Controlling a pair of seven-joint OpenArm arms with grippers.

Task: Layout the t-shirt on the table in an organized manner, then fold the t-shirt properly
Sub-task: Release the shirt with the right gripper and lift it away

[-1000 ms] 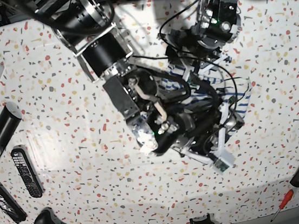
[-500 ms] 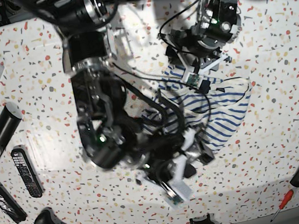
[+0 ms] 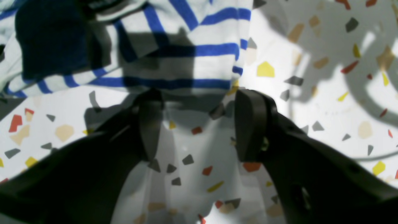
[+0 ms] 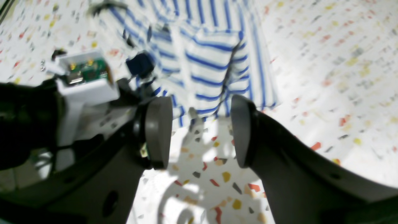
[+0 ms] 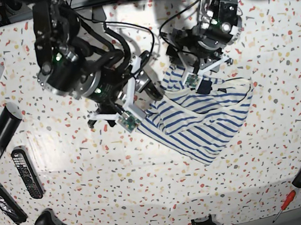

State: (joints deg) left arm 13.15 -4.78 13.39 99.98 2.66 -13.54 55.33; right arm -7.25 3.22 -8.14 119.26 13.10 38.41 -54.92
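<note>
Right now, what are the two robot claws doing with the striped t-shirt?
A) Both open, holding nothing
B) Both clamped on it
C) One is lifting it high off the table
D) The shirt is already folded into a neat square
A: the left gripper and right gripper both show bare speckled table between their fingers, with the t-shirt lying crumpled beyond them.

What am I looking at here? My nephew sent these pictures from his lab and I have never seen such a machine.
It is a robot with two arms, meant to spread and fold the t-shirt, which lies crumpled on the speckled table. The wide picture looks down from above. The other two come from cameras on each wrist, looking past the jaws. The left gripper is open, bare table between its jaws, right at the shirt's edge. The right gripper is open too, just short of the cloth. Neither holds anything. Around the edges lie a remote control and a red-handled screwdriver.
</note>
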